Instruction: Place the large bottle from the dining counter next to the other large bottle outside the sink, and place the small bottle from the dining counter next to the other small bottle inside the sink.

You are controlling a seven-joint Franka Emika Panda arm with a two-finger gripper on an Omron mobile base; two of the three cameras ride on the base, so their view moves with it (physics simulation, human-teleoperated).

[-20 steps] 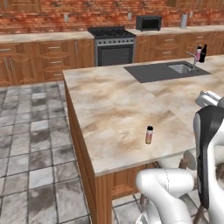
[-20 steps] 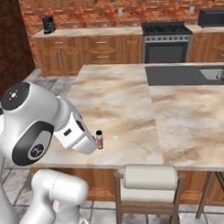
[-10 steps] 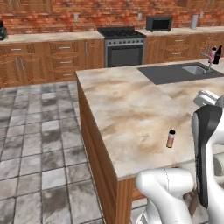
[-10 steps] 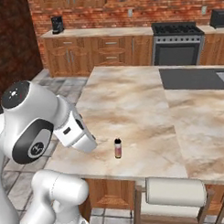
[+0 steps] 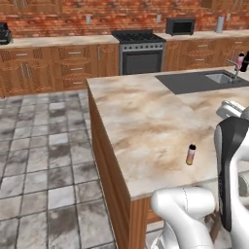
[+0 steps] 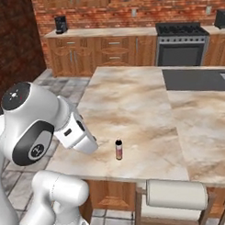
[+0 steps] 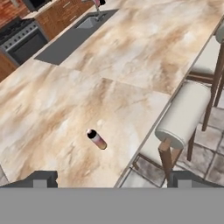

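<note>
The small bottle (image 7: 97, 139) stands upright near the tabletop's (image 7: 131, 70) front edge, at about 11 o'clock from the pincer (image 7: 109, 179), whose jaws gape wide, empty. The robot should centre over the cap, descend straight, and close low on the body so it won't tip.

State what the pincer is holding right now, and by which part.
Nothing is held. The pincer is open, its two tips wide apart with bare counter between them. The small pink-orange bottle stands free on the counter, untouched.

Beige-brown marbled dining counter (image 5: 146, 116), small bottle (image 5: 191, 154) — dark cap, pink fading to orange, grey sink (image 5: 220, 78)
</note>
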